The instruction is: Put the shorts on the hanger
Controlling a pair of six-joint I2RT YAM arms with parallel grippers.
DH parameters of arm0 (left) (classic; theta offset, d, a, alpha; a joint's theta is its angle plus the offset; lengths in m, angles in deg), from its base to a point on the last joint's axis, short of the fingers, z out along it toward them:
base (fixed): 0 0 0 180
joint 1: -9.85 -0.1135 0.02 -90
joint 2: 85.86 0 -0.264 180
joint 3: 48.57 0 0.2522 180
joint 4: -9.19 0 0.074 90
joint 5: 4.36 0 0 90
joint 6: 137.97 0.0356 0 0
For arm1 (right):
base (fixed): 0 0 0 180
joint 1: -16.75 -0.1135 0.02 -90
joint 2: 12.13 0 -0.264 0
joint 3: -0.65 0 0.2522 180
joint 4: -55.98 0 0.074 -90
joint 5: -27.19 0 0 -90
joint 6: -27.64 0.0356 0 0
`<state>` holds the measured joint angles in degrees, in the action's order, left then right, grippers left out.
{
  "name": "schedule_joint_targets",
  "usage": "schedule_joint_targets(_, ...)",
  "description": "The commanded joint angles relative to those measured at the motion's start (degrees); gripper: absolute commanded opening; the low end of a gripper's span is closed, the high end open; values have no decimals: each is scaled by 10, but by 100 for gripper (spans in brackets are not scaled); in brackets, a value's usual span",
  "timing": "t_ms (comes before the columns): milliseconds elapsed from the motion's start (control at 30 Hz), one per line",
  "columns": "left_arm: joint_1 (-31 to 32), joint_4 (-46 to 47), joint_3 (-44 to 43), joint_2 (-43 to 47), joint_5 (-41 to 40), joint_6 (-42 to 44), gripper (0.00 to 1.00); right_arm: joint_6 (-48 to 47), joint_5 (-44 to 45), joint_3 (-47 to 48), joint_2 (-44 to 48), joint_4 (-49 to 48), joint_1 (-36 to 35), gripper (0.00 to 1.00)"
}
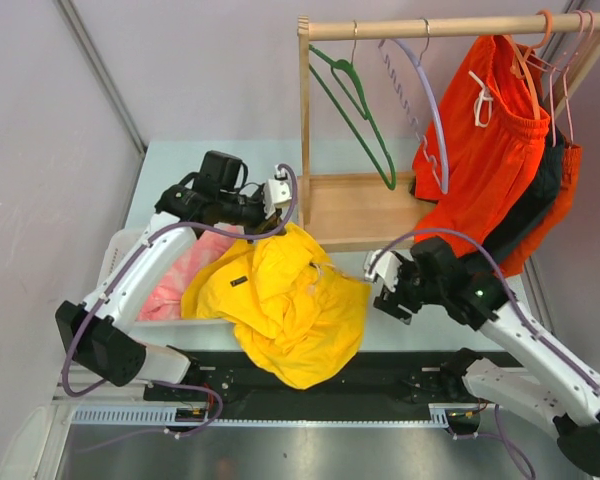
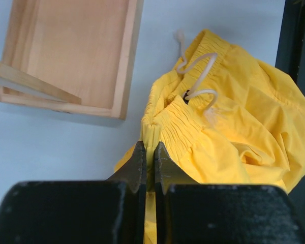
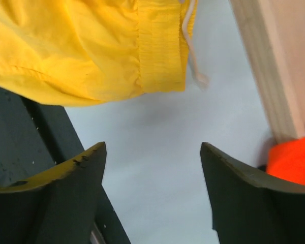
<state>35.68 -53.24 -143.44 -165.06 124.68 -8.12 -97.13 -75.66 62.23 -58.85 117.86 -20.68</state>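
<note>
The bright yellow shorts [image 1: 280, 300] lie bunched on the table, draped over the front black strip. My left gripper [image 1: 276, 212] is shut on a fold of their elastic waistband; in the left wrist view the gripper [image 2: 149, 146] pinches yellow cloth, with the shorts [image 2: 234, 142] and their white drawstring [image 2: 201, 66] just beyond. My right gripper [image 1: 380, 285] stands open to the right of the shorts. In the right wrist view this gripper [image 3: 152, 148] holds nothing, and the shorts' waistband [image 3: 160, 46] lies ahead of it. The lilac hanger [image 1: 435, 110] hangs on the wooden rail.
A dark green hanger [image 1: 355, 100] and orange-red shorts [image 1: 490, 140] hang on the same rail [image 1: 430, 27]. The rack's wooden base tray [image 1: 360, 205] sits behind the yellow shorts. A pink cloth [image 1: 180, 280] lies in a white basket [image 1: 120, 250] on the left.
</note>
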Motion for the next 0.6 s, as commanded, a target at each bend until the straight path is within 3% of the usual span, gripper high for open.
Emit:
schedule_joint_targets(0, 1, 9, 18, 20, 16, 26, 0, 54, -24, -45, -50, -120, -2, 82)
schedule_joint_targets(400, 1, 0, 84, 85, 18, 65, 0, 19, -94, -91, -178, -319, -1, 89)
schedule_joint_targets(567, 0, -4, 89, 95, 18, 67, 0, 0, -118, -93, -225, -334, 1, 89)
